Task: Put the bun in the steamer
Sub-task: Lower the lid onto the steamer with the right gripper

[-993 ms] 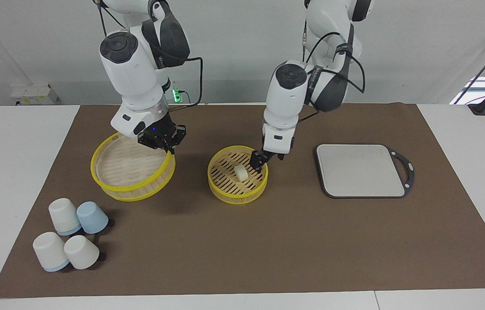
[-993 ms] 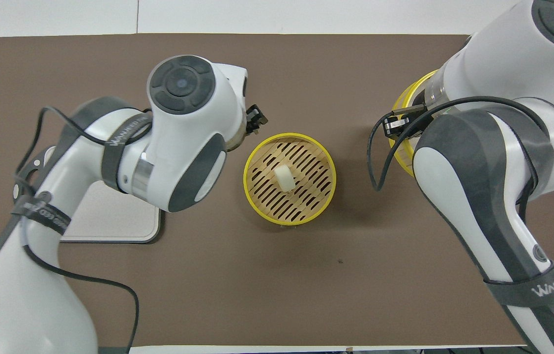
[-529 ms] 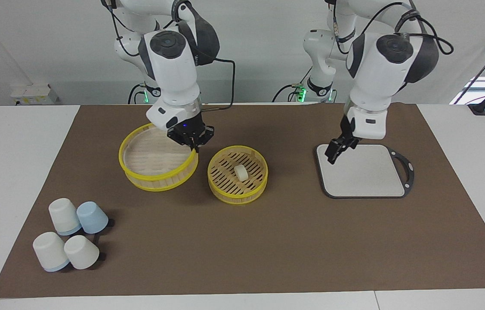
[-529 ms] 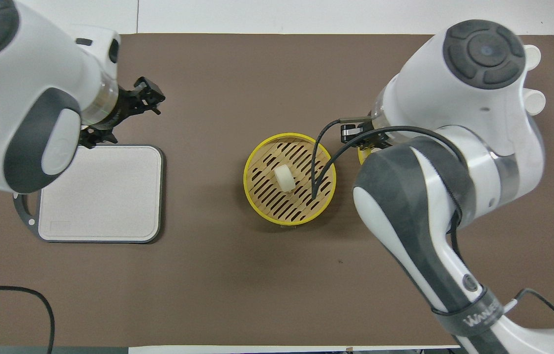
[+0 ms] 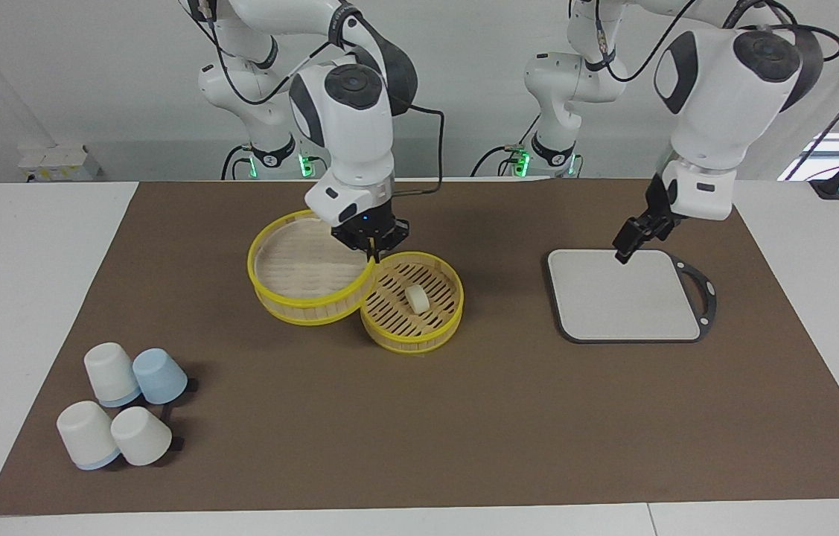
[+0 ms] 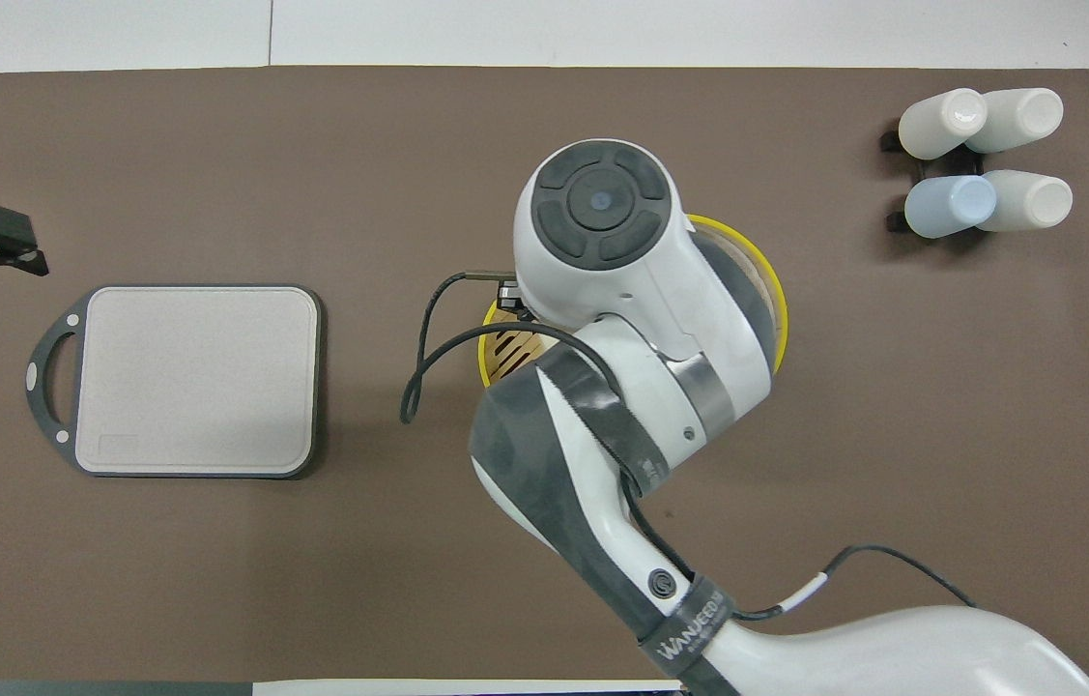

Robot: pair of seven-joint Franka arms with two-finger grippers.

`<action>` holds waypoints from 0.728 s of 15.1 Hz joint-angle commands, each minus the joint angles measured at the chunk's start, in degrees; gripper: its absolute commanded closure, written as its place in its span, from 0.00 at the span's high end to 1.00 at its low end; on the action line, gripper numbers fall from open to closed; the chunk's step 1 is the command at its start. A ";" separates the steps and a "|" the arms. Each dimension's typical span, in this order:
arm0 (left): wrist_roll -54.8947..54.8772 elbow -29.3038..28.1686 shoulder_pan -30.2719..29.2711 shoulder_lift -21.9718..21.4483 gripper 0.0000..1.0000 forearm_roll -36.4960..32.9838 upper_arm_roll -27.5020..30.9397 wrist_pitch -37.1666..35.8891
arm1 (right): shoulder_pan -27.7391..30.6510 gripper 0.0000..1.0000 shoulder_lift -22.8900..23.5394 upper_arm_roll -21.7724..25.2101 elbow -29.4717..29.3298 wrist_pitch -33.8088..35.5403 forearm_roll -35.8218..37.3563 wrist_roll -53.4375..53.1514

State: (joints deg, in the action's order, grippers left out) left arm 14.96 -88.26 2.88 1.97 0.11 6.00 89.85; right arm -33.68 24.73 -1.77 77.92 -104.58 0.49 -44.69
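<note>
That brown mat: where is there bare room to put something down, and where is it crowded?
Bare mat runs along the edge farthest from the robots, between the cups and the grey board. It is crowded mid-table: the right hand holds the top tier beside the steamer with the bun.

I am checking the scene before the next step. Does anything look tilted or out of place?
Yes. The steamer's top tier, held by the right gripper, hangs tilted, overlapping the steamer rim. The cups lie tipped over.
</note>
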 commanded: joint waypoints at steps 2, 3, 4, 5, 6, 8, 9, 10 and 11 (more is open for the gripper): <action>-4.85 -1.57 -3.31 -1.62 1.00 -1.25 -0.81 -1.61 | -2.52 0.00 9.63 -0.07 -12.08 0.61 0.47 -6.02; -5.21 -1.48 -2.97 -1.62 1.00 -1.25 -0.90 -1.44 | -2.70 0.00 9.98 -0.07 -12.09 0.43 0.47 -6.20; -5.38 -1.39 -2.45 -1.79 1.00 -1.34 -0.90 -1.44 | -3.31 0.00 10.60 -0.07 -12.00 -0.18 0.47 -6.55; -5.73 -1.39 -2.62 -2.67 1.00 -1.08 -0.90 -1.78 | -3.84 0.00 10.86 -0.16 -11.83 -0.80 0.39 -6.81; -6.52 -2.09 -2.53 -4.24 1.00 -0.99 -0.90 -3.01 | -3.85 0.00 10.95 -0.16 -11.65 -1.33 0.21 -6.81; -6.79 -4.64 -0.96 -6.71 1.00 -0.90 -0.81 -2.93 | -4.02 0.00 10.60 -0.16 -11.12 -1.25 0.03 -6.99; -6.79 -4.64 0.36 -6.63 1.00 -0.90 -0.64 -3.37 | -4.02 0.00 10.51 -0.16 -10.95 -1.24 -0.05 -7.16; -6.79 -4.73 0.54 -6.63 1.00 -0.90 -0.72 -3.02 | -4.02 0.00 10.51 -0.16 -10.86 -1.50 -0.05 -7.43; -6.79 -4.73 0.63 -6.63 1.00 -0.64 -0.81 -3.19 | -3.85 0.00 10.51 -0.25 -10.42 -1.59 -0.14 -7.43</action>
State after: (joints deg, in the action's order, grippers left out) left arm 8.85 -90.85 2.30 -3.16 0.11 4.90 86.88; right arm -37.81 35.05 -1.76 68.24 -106.28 0.45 -50.49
